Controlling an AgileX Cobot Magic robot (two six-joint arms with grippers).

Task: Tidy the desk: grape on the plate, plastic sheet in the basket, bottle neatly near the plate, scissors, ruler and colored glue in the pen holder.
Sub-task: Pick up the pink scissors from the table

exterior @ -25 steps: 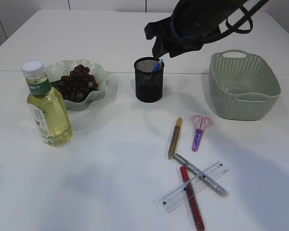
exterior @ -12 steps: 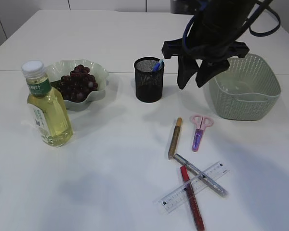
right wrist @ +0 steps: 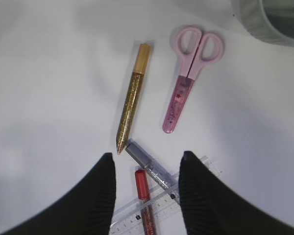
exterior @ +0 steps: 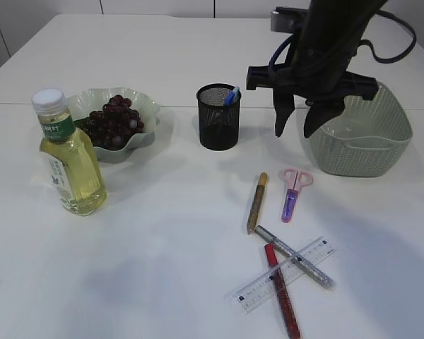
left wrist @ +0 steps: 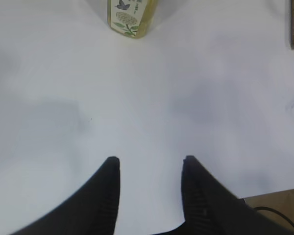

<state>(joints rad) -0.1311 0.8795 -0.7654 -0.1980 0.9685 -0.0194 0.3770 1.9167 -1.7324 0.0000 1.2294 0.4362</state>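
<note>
Right gripper hangs spread and empty above the glitter glue sticks.
Left gripper spread too; pink scissors sheathed, apparently plastic; woven-pattern basket.

Bottle near left edge of table, in front of plate of grapes. Pen holder mid-table; basket toward right edge. Scissors, three glue pens and ruler nearer front edge. Right gripper open, above scissors.

Black right gripper, 2 tapered ribbed fingers, looping black cables.
</note>
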